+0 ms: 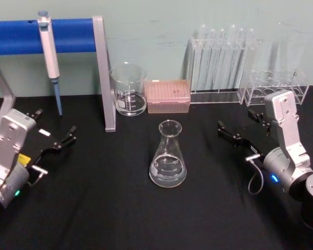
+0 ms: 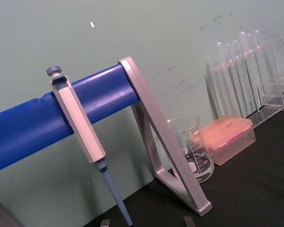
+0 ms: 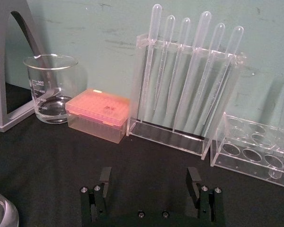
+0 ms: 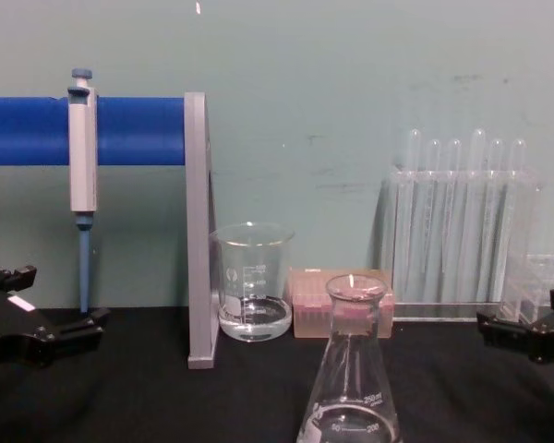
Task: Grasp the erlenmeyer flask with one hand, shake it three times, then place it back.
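"250 ml" and "200" on the erlenmeyer flask (image 4: 351, 388) (white marks)

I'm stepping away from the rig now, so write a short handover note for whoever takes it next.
Left gripper: open, empty, low over the table's left side.
Right gripper: open, empty, on the right, apart from the flask.
Erlenmeyer flask: upright at the centre of the black table, a little clear liquid inside, untouched.
Done: nothing visible yet.
Left: grasp the flask with one gripper, shake three times, set it back.
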